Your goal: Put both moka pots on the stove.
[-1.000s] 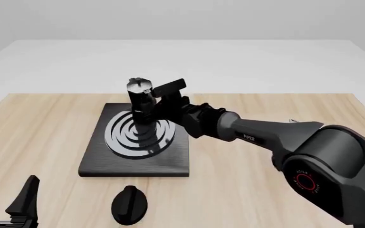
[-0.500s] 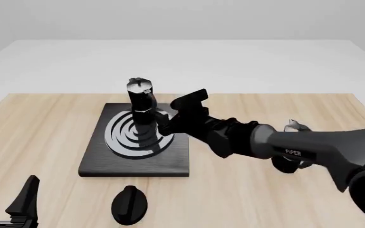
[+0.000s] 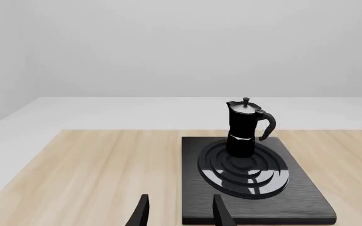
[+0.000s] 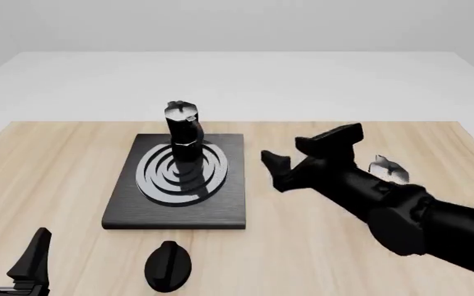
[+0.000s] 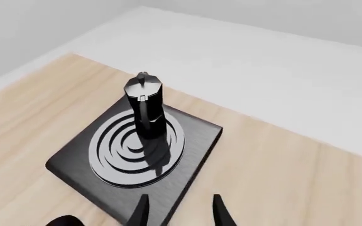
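Pot (image 4: 182, 132) upright on stove (image 4: 179, 213) burner, second pot (image 4: 382, 166) behind right hand (image 4: 307, 150), both hands spread, empty.

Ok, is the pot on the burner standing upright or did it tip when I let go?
Upright. The moka pot stands on the stove burner rings, lid up, with the right gripper open and clear.

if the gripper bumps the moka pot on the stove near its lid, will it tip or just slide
The moka pot is tall and narrow, standing upright on the stove, so a bump near the lid would probably tip it. It looks rigid, unlikely to deform. Its side handle sits off-centre, which may make it turn when pushed.
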